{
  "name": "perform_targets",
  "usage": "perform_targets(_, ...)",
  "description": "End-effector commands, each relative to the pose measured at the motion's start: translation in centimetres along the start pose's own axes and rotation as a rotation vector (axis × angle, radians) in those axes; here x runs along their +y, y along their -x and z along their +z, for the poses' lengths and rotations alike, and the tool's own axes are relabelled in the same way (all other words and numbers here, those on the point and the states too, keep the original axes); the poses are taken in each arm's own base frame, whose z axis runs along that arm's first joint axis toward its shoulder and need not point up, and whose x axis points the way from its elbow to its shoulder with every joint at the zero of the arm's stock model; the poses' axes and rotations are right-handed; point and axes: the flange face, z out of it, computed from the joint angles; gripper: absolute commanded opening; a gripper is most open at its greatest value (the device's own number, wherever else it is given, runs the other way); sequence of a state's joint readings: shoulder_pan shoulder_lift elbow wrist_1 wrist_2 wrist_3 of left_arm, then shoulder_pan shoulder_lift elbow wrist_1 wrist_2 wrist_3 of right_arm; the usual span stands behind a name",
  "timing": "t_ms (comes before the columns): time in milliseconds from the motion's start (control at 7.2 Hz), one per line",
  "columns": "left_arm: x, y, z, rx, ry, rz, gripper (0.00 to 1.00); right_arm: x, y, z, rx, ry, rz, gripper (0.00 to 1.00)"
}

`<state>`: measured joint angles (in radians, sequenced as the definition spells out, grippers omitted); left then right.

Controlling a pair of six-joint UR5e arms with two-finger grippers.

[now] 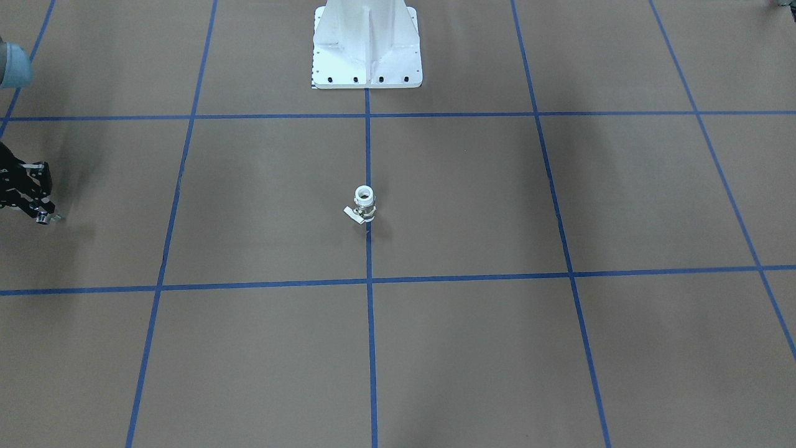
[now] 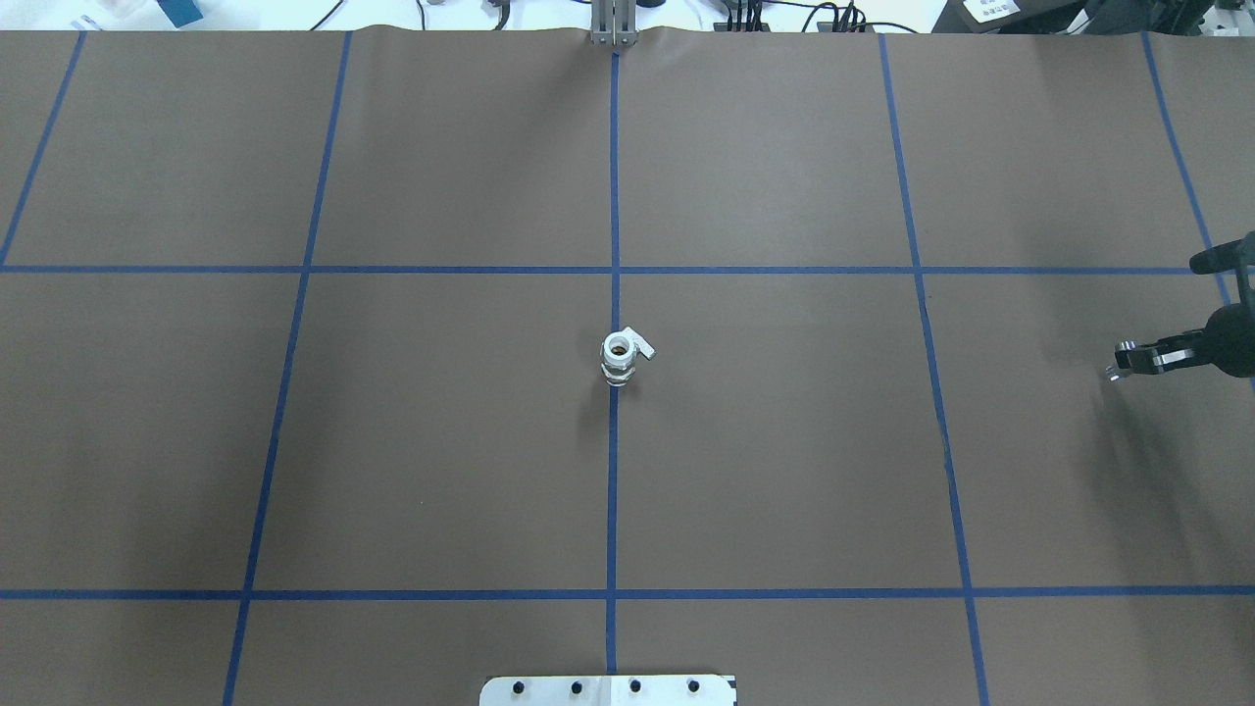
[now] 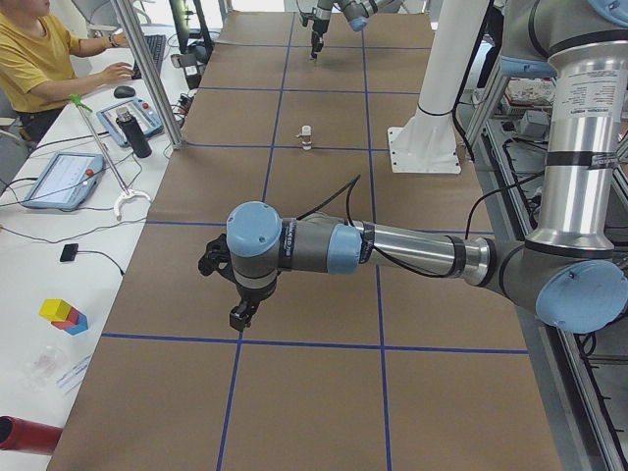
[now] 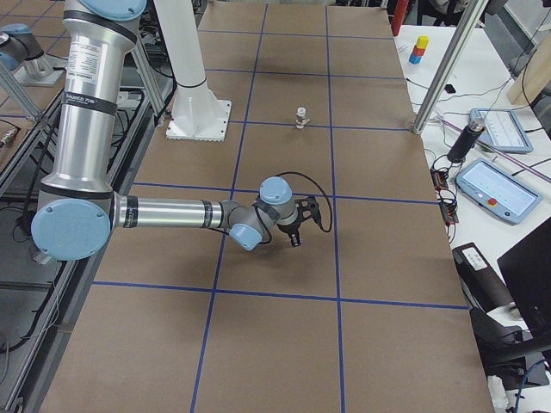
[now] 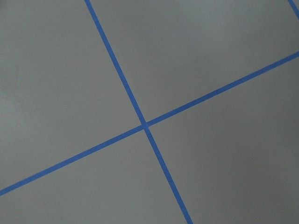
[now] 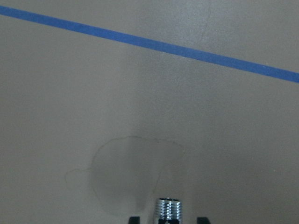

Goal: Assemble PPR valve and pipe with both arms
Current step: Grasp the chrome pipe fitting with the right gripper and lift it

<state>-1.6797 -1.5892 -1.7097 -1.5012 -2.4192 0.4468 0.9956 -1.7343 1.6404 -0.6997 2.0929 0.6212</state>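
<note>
The PPR valve [image 2: 620,355] stands upright on the centre tape line, with white ring ends and its flat lever pointing sideways; it also shows in the front view [image 1: 364,204]. My right gripper [image 2: 1123,359] is far out at the table's right, low over the paper. It is shut on the pipe [image 6: 169,209], a chrome fitting whose threaded end shows between the fingertips. My left gripper [image 3: 240,314] hangs above the table at the left end; I cannot tell whether it is open or shut. The left wrist view shows only paper and tape.
The white bolted pedestal [image 1: 367,56] stands at the robot's edge of the table. Blue tape lines [image 5: 145,123] grid the brown paper. An operator [image 3: 39,59] sits at a side desk with tablets and a bottle.
</note>
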Motion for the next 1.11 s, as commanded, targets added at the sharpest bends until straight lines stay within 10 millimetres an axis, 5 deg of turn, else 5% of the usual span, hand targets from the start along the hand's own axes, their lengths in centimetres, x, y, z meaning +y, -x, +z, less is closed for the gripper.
perform_targets(0,0.3,0.3,0.4,0.004,0.013,-0.153,1.00,-5.7,3.6,0.6,0.015,0.010,0.013,0.00)
perform_targets(417,3.3,2.4,2.6,-0.074,0.101,-0.253,1.00,-12.7,10.0,-1.5,0.002,-0.001,0.058,0.00)
perform_targets(833,3.7,2.6,2.8,-0.096,0.103,-0.243,1.00,-19.3,23.0,-11.1,0.008,0.038,0.207,0.00)
perform_targets(972,3.3,2.5,2.5,-0.097,0.097,-0.237,1.00,-20.5,29.6,-11.2,-0.020,0.063,0.315,0.00)
